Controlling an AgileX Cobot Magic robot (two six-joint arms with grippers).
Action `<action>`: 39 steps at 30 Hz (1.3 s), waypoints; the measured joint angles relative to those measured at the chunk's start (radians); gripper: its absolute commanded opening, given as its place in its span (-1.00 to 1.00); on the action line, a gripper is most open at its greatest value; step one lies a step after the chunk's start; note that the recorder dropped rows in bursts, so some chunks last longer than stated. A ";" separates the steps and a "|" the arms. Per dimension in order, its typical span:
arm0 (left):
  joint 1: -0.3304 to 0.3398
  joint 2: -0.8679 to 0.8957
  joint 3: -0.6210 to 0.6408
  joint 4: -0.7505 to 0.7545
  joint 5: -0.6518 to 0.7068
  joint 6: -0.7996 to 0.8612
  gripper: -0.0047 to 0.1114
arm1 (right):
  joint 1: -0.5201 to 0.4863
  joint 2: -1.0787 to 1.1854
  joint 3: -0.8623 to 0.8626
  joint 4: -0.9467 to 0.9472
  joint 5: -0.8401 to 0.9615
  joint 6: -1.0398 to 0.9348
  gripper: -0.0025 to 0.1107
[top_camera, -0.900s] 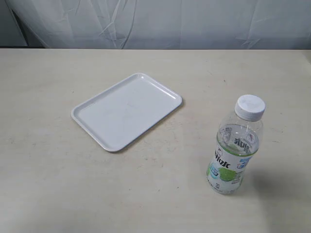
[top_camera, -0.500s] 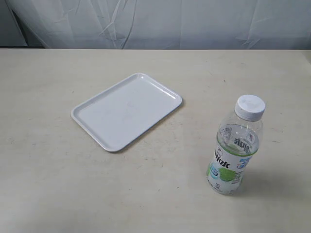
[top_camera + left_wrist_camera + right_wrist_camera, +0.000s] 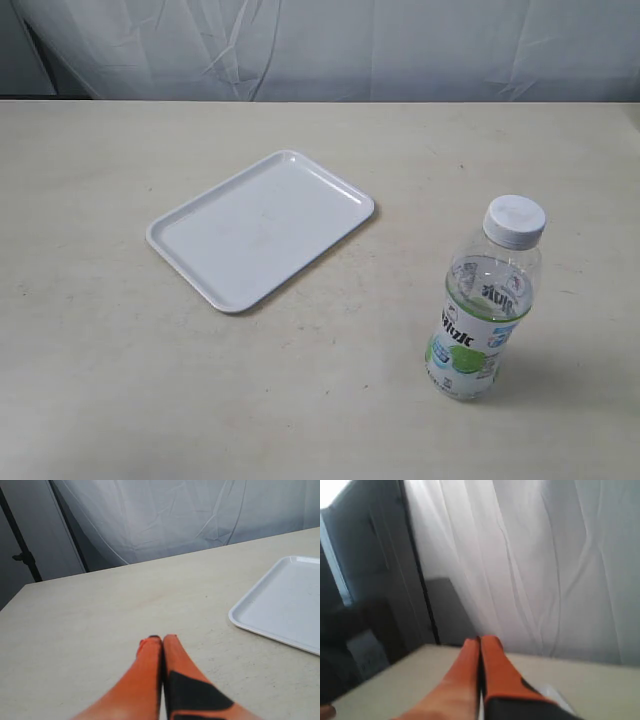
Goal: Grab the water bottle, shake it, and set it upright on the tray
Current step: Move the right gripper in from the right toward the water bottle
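Observation:
The water bottle stands upright on the table at the front right of the exterior view, clear with a white cap and a green and blue label. The white tray lies flat left of the middle, apart from the bottle, with nothing on it. Neither arm shows in the exterior view. My left gripper is shut with nothing between its orange fingers, well above the table, and the tray lies off to one side of it. My right gripper is also shut on nothing, raised and facing the curtain.
A beige table carries both things. A white curtain hangs along its far edge. A dark stand is past the table in the left wrist view.

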 measured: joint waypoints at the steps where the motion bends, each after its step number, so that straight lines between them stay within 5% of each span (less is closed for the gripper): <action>1: 0.000 0.000 0.000 0.000 0.000 0.000 -0.91 | 0.000 0.069 -0.016 -0.074 0.027 0.051 -0.97; 9: 0.000 0.000 0.000 0.000 0.000 0.000 -0.91 | 0.000 0.458 -0.055 -0.421 0.120 0.189 -0.97; 17: 0.000 0.000 0.000 0.000 0.000 0.000 -0.91 | -0.003 0.337 -0.040 -0.701 0.031 0.474 -0.97; 39: 0.000 0.000 0.000 0.000 0.000 0.000 -0.91 | -0.003 0.118 0.098 -0.583 0.263 0.570 -0.97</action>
